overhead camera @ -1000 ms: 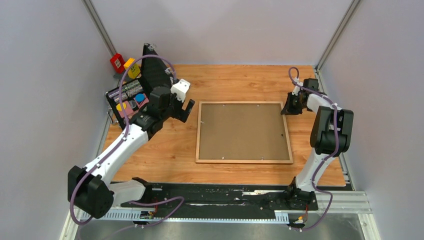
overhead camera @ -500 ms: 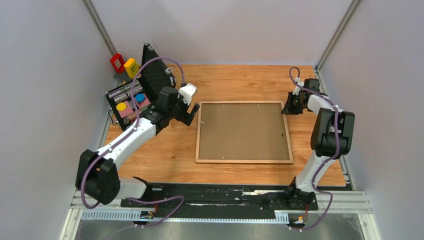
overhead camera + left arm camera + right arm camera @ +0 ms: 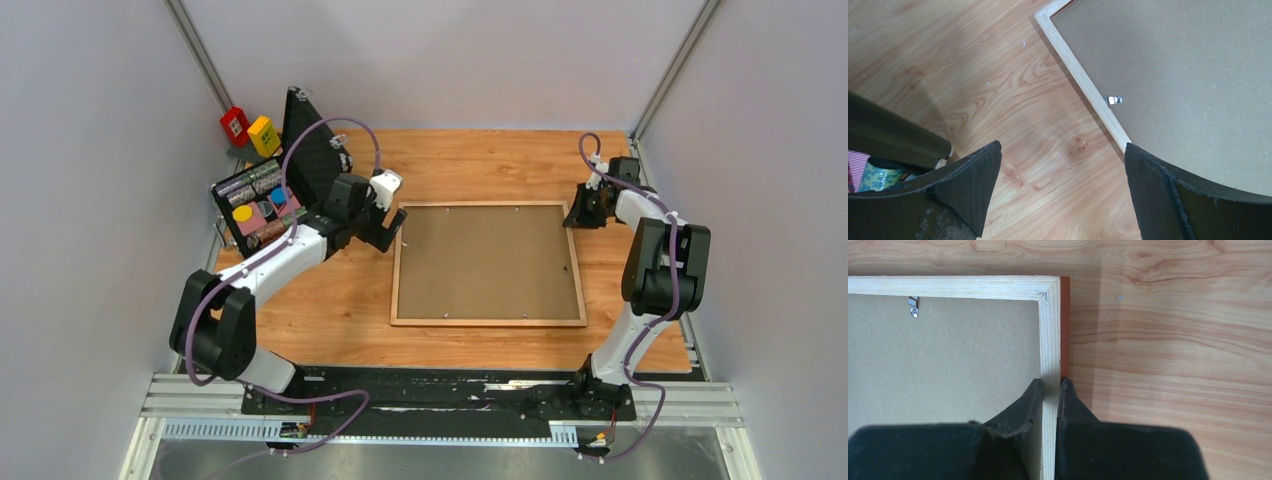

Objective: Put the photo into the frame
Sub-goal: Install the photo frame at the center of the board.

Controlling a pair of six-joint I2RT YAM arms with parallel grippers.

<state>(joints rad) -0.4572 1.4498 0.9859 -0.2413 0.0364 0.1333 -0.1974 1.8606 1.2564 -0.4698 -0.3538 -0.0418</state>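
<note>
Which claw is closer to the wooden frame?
Right. The right claw grips the frame on its right rail; the left claw hangs open by its left rail, near the far corner.

This is a robotics lab test cell. Plain pale wall panels (image 3: pixel 450 60) box in a wood-grain tabletop (image 3: pixel 470 165), with aluminium posts (image 3: pixel 203 60) rising at its far corners. Along the near edge a slotted aluminium rail (image 3: pixel 680 405) and black base plate (image 3: pixel 450 385) carry two cabled robot arms (image 3: pixel 270 265). A red box (image 3: pixel 235 125) and a yellow box (image 3: pixel 264 133) sit at the far left corner.
</note>
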